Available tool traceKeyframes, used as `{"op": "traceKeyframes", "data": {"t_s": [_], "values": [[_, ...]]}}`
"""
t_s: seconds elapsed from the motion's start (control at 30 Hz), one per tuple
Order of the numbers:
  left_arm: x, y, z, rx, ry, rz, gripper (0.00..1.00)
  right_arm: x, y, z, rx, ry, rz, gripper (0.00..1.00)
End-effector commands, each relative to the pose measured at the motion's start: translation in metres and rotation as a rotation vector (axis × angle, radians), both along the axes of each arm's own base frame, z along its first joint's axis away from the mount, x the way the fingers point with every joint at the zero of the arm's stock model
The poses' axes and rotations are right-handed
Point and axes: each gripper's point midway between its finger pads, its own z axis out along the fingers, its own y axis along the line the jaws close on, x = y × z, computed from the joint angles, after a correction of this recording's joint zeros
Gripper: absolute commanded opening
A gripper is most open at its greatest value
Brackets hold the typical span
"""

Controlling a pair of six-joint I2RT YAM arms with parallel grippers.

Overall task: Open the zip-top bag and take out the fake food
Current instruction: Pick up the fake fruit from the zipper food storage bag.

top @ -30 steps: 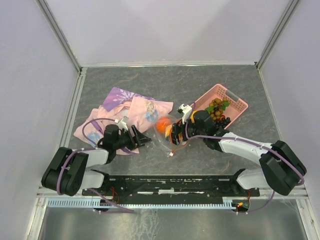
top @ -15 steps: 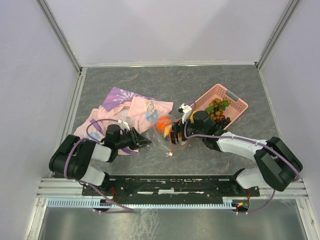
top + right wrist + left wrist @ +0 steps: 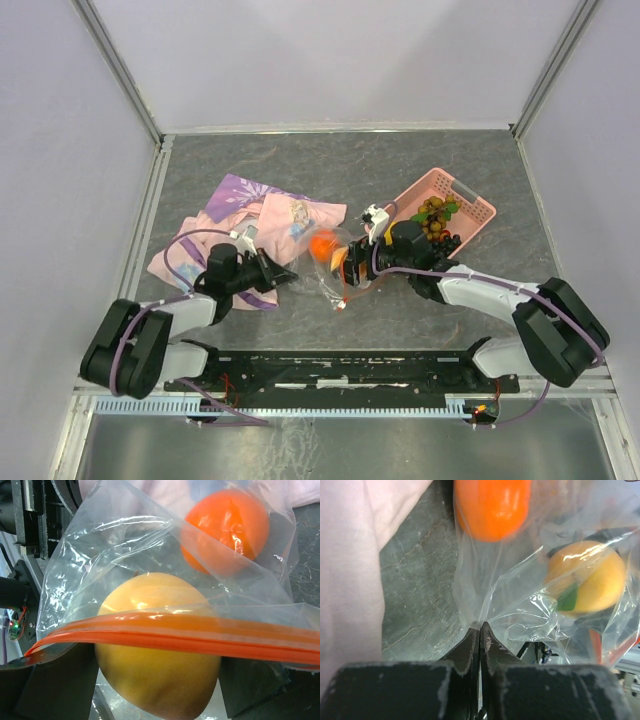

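Note:
The clear zip-top bag (image 3: 328, 268) lies mid-table between both arms. My left gripper (image 3: 284, 272) is shut on the bag's closed end, its jaws pinching the film (image 3: 485, 611) between them. An orange (image 3: 492, 502) and a yellow fruit (image 3: 585, 577) sit inside the bag. At the bag's mouth, the fingers of my right gripper (image 3: 157, 677) press on either side of the yellow fruit (image 3: 160, 700). The orange-red zip strip (image 3: 175, 632) runs across in front of the fruit. The orange (image 3: 225, 530) lies deeper in the bag.
A pink perforated basket (image 3: 468, 200) at the right rear holds grape bunches (image 3: 435, 218). A pink-purple patterned cloth (image 3: 245, 210) lies crumpled to the left, beside my left arm. Metal frame rails border the table.
My left gripper has closed from open onto the bag's closed end and risen slightly. The bag and orange moved a little away from the near edge. My right gripper has kept its width.

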Motion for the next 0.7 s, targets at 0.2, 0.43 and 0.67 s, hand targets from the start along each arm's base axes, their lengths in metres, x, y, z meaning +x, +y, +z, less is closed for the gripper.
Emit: {"op": "traceKeyframes", "data": {"t_s": [0.2, 0.43, 0.67], "values": [[0.019, 0.026, 0.010, 0.220, -0.114, 0.071, 0.03, 0.011, -0.004, 0.032, 0.061, -0.047, -0.051, 0.39], [0.022, 0.034, 0.015, 0.249, -0.133, 0.115, 0.03, 0.004, -0.013, 0.029, 0.008, -0.083, -0.023, 0.39], [0.025, 0.030, 0.024, 0.240, -0.156, 0.099, 0.03, 0.002, -0.010, 0.031, 0.024, -0.072, 0.000, 0.39]]}}
